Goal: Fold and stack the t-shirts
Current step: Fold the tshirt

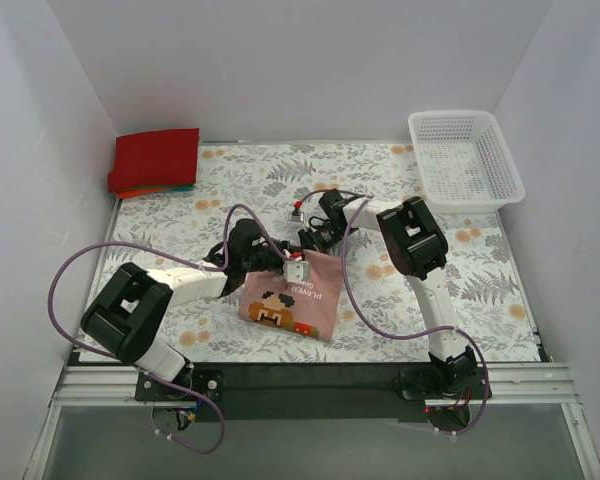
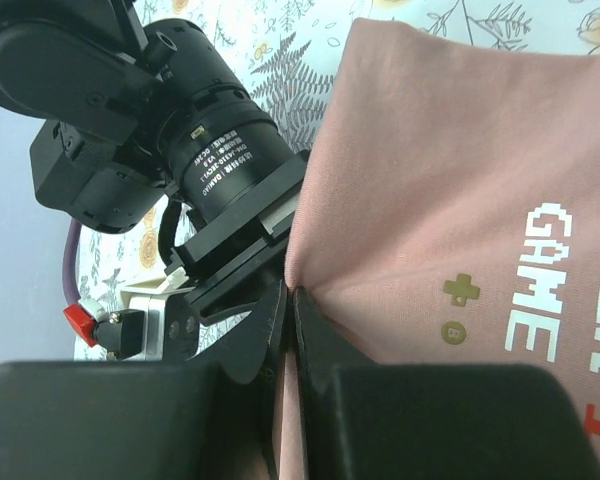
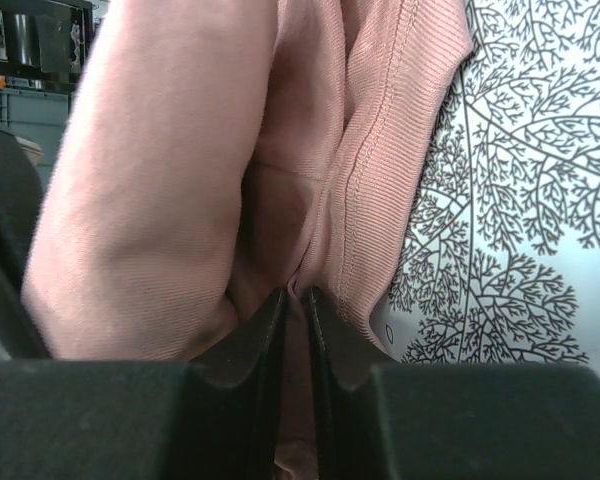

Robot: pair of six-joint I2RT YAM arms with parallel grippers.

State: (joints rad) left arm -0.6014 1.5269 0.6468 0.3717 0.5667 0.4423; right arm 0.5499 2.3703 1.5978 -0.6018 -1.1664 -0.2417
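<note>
A dusty pink t-shirt [image 1: 292, 297] with a pixel-art face and text lies folded near the front middle of the table. My left gripper [image 1: 270, 258] is shut on the middle of its far edge; the wrist view shows pink cloth [image 2: 460, 180] pinched between the closed fingers [image 2: 315, 335]. My right gripper [image 1: 310, 243] is slightly open at the far edge beside it, with bunched pink cloth [image 3: 180, 180] between its fingers [image 3: 335, 335]. A stack of folded t-shirts [image 1: 154, 160], red on top with orange and teal edges below, sits at the back left corner.
A white lattice basket [image 1: 464, 158] stands at the back right. The floral table cloth [image 1: 440, 290] covers the table. White walls close in the left, right and back sides. The two grippers are close together, cables looping around them.
</note>
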